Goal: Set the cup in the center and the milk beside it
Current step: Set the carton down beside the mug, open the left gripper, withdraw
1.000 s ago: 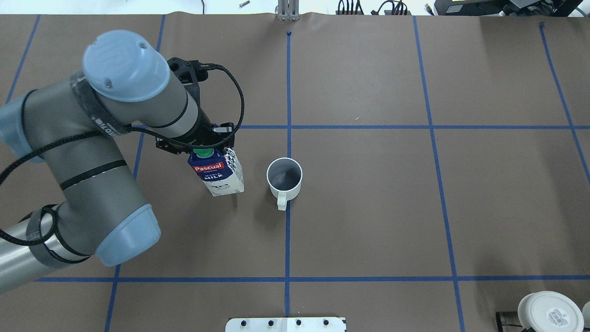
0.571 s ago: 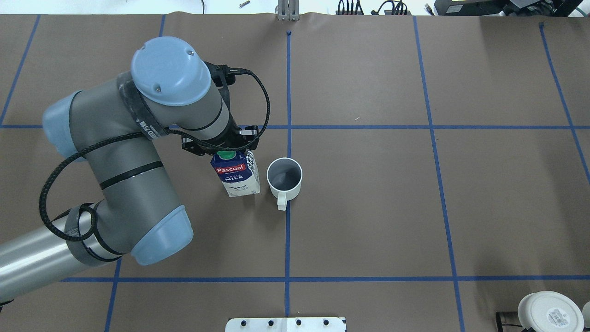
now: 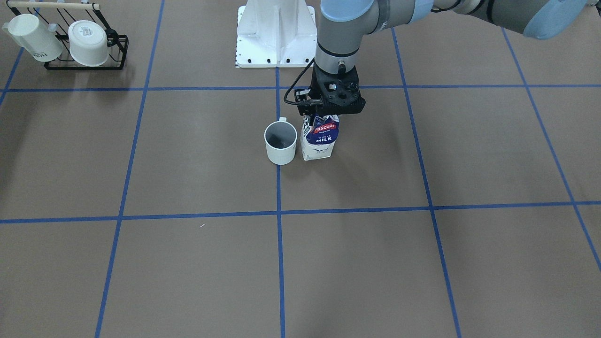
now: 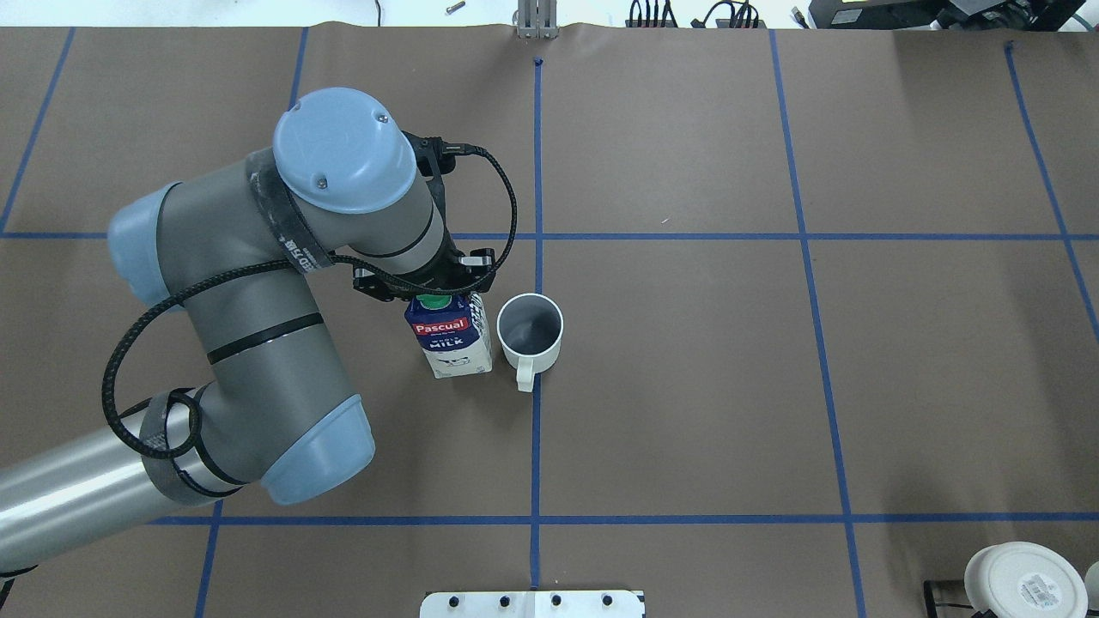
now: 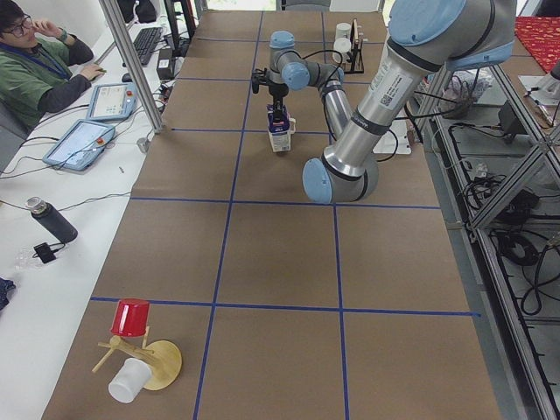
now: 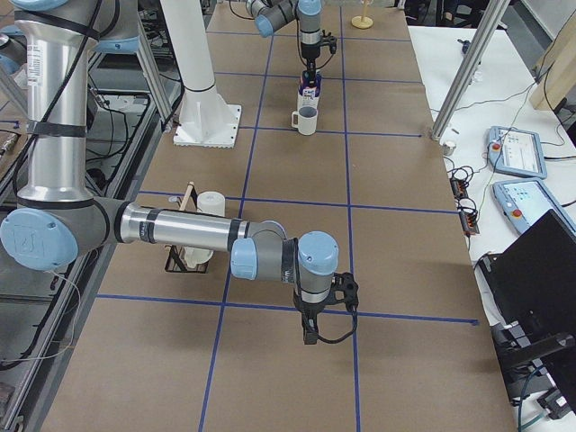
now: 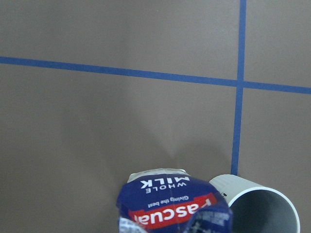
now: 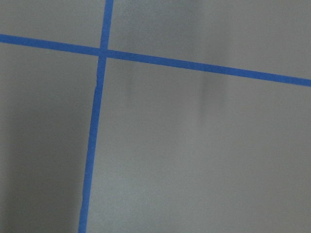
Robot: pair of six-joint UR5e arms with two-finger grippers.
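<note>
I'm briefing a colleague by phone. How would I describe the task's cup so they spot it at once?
Follow the blue tape line down the middle of the table: the cup stands on it, beside the milk carton in the left gripper. The other white mugs sit tipped in a black rack or hang on a wooden stand; this one stands mouth up.

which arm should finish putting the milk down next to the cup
Left. The left gripper holds the milk by its top, close beside the cup. The right gripper hangs far from both, seen only in the exterior right view.
</note>
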